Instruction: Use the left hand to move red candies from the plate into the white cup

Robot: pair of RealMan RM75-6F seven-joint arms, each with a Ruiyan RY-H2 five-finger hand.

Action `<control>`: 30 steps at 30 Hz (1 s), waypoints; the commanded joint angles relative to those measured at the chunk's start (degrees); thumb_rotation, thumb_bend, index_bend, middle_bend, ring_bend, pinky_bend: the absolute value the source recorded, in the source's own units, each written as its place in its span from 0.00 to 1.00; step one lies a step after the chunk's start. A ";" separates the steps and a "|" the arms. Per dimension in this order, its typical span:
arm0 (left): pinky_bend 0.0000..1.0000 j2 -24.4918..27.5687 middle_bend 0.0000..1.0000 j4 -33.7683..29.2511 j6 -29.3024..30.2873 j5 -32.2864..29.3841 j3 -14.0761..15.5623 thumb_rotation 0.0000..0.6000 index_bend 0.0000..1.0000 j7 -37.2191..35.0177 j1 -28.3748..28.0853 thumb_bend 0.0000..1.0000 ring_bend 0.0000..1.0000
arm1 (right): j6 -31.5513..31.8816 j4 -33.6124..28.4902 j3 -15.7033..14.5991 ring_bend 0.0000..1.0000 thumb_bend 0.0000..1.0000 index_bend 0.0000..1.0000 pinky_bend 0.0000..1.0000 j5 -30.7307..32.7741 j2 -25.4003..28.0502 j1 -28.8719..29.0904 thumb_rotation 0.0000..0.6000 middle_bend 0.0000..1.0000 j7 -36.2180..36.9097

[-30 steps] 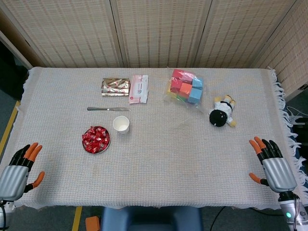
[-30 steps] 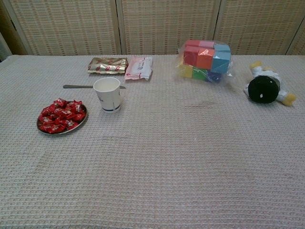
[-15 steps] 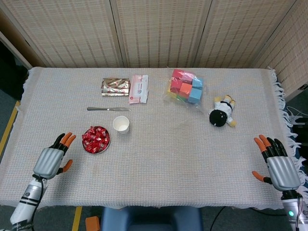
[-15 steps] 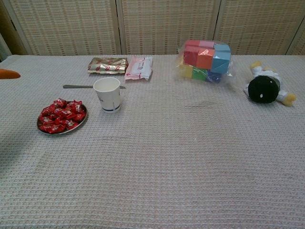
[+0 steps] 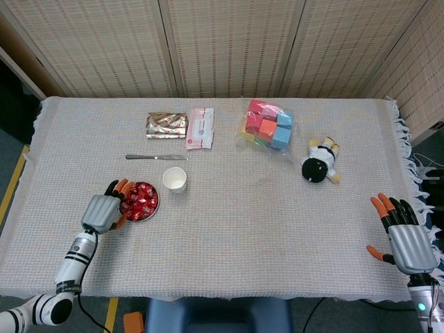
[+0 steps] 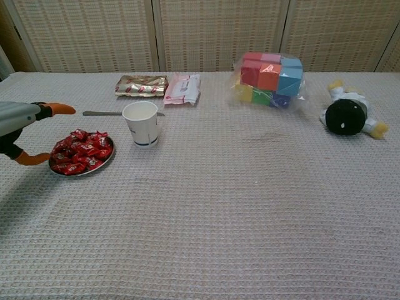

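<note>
The left hand (image 5: 104,211) hovers at the plate (image 5: 129,217) rim, fingers (image 5: 121,186) spread, holding nothing; red candies (image 5: 139,199) lie heaped there, beside the white cup (image 5: 175,180); the right hand (image 5: 408,243) hovers open-fingered, empty, at the tabletop (image 5: 277,215) edge.

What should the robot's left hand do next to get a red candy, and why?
Probably lower its fingers onto the pile and pinch one candy. The left hand is open and holds nothing, beside the plate of red candies, fingertips reaching over the rim. The white cup waits next to the plate.
</note>
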 commanded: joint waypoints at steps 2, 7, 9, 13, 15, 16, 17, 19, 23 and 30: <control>0.81 -1.87 0.00 1.23 -1.45 -2.05 -0.03 1.00 0.00 2.38 -2.03 0.38 0.02 | -0.43 0.05 0.11 0.00 0.05 0.00 0.00 0.30 -0.11 0.21 1.00 0.00 -0.20; 0.82 -4.26 0.00 3.92 -3.01 -5.26 -0.21 1.00 0.00 4.42 -4.17 0.38 0.04 | -0.98 0.13 0.21 0.00 0.05 0.00 0.00 0.65 -0.16 0.46 1.00 0.00 -0.20; 0.82 -5.18 0.01 5.05 -3.31 -6.08 -0.07 1.00 0.00 4.73 -4.76 0.38 0.05 | -0.98 0.14 0.26 0.00 0.05 0.00 0.00 0.76 -0.13 0.45 1.00 0.00 -0.19; 0.83 -6.82 0.03 7.07 -3.48 -6.50 0.34 1.00 0.00 4.74 -5.67 0.37 0.08 | -1.25 0.20 0.34 0.00 0.05 0.00 0.00 1.06 -0.11 0.55 1.00 0.00 -0.23; 0.84 -7.64 0.04 8.06 -3.36 -6.40 0.55 1.00 0.00 4.62 -6.08 0.37 0.09 | -1.37 0.16 0.30 0.00 0.05 0.00 0.00 1.11 -0.08 0.57 1.00 0.00 -0.24; 0.84 -7.96 0.05 8.45 -3.26 -6.29 0.65 1.00 0.00 4.50 -6.21 0.37 0.10 | -1.38 0.15 0.30 0.00 0.05 0.00 0.00 1.12 -0.07 0.58 1.00 0.00 -0.25; 0.84 -8.27 0.05 8.85 -3.12 -6.17 0.77 1.00 0.00 4.41 -6.32 0.38 0.11 | -1.36 0.14 0.33 0.00 0.05 0.00 0.00 1.15 -0.08 0.57 1.00 0.00 -0.24; 0.85 -8.98 0.08 9.74 -2.69 -5.80 0.98 1.00 0.02 4.12 -6.53 0.38 0.15 | -1.28 0.16 0.37 0.00 0.05 0.00 0.00 1.24 -0.08 0.53 1.00 0.00 -0.22; 0.87 -10.35 0.14 11.63 -1.06 -4.57 1.25 1.00 0.09 3.48 -6.72 0.37 0.23 | -1.15 0.06 0.34 0.00 0.05 0.00 0.00 1.19 0.03 0.45 1.00 0.00 -0.15; 0.90 -11.43 0.20 13.32 1.35 -2.66 1.87 1.00 0.22 2.27 -6.46 0.38 0.29 | -0.93 -0.05 0.29 0.00 0.05 0.00 0.00 1.07 0.30 0.30 1.00 0.00 0.17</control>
